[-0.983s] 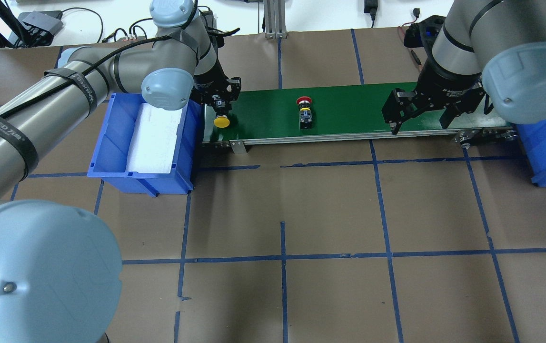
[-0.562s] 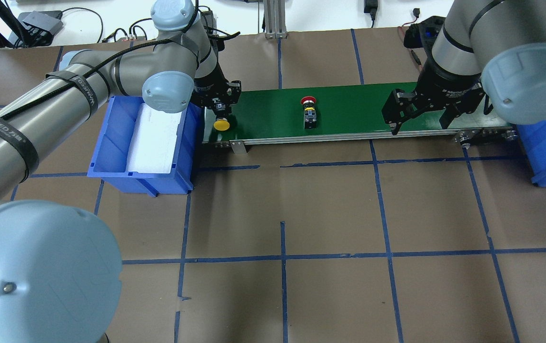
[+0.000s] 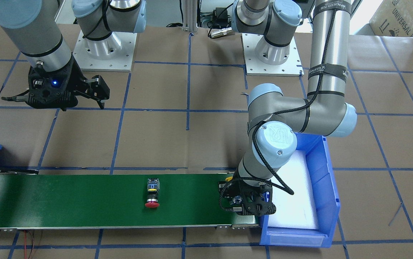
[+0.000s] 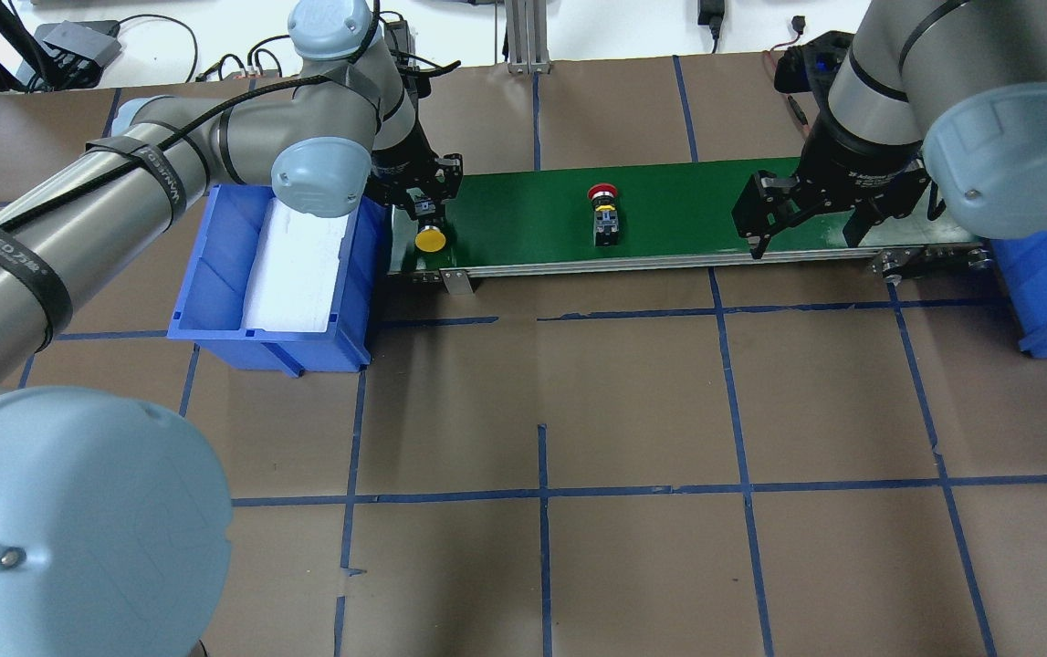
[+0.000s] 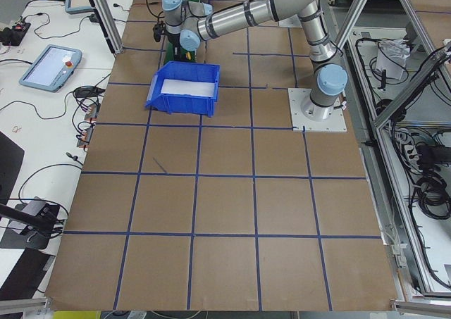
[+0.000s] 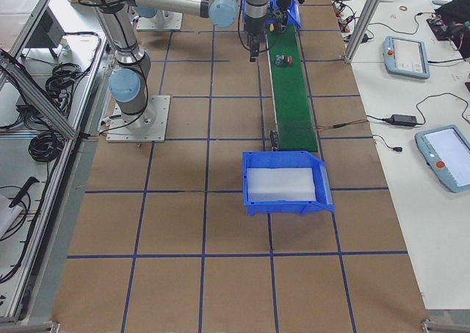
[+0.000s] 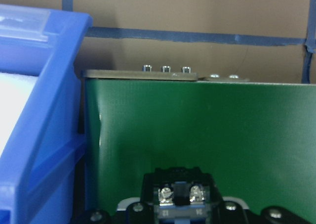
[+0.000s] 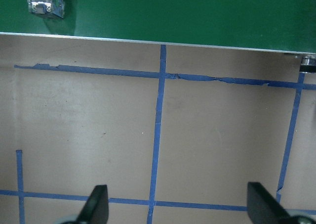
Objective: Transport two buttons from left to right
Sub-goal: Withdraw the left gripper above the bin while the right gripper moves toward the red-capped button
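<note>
The green belt (image 4: pixel 523 233) lies bare between the yellow button (image 4: pixel 430 239) and the red button (image 4: pixel 604 212). It is bare again from the red button to the right pincer (image 4: pixel 803 246), whose fingers hang wide apart at the belt's near edge. At the belt's left end, the blue bin (image 4: pixel 351 301) stands close beside the left pincer (image 4: pixel 425 208), which sits over the yellow button's body. The brown worktop (image 4: pixel 633 401) on the robot's side gives open passage.

Red button (image 4: pixel 605 215), yellow button (image 4: pixel 430 239), green belt (image 4: pixel 505 219), blue bin (image 4: pixel 213 274).

Opposed overhead and front views, sharing green belt (image 4: pixel 514 228)
</note>
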Robot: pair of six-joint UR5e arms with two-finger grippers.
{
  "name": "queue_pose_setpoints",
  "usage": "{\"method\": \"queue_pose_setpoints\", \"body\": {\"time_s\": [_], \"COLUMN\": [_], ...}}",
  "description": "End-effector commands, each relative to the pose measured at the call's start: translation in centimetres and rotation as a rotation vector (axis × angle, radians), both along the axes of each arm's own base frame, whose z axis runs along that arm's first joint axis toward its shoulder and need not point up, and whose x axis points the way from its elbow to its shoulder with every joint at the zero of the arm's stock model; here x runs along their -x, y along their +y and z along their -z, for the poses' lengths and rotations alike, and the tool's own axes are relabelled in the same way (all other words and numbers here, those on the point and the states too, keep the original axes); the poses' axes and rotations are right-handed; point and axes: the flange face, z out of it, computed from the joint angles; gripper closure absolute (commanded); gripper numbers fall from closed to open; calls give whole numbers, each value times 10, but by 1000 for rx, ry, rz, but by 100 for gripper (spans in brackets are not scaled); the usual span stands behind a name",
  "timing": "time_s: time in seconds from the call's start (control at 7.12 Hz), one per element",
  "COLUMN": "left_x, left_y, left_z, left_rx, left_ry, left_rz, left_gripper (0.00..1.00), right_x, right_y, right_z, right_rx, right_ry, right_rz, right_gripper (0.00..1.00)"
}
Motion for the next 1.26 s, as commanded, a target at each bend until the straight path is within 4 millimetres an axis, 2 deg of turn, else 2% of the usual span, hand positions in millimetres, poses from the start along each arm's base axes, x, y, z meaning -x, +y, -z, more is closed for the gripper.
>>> {"method": "queue_pose_setpoints", "body": {"time_s": [0.0, 0.14, 0.28, 0.56, 0.7, 0.84, 1.12], "left_x": [0, 1, 0, -9, -34, -76, -103], "left_y": [0, 2, 8, 42, 63, 86, 162], "left_z": [-2, -17, -35, -105, -143, -180, -237], "left_rx": [4, 25, 35, 18, -13, -54, -133], "left_ry": [1, 13, 16, 4, -3, 0, -36], "left_rz": [1, 7, 9, 18, -11, -76, 21], "left_gripper": [8, 0, 0, 0, 0, 0, 0], "right_x": [0, 0, 0, 0, 0, -1, -1], "right_y": [0, 0, 0, 0, 0, 0, 0], "right_z": [-1, -1, -1, -1, -1, -1, 0], "right_rx": [0, 2, 2, 0, 0, 2, 2], "right_ry": [0, 0, 0, 0, 0, 0, -4], "right_rz": [1, 1, 1, 1, 1, -1, -1], "right_gripper": [0, 0, 0, 0, 0, 0, 0]}}
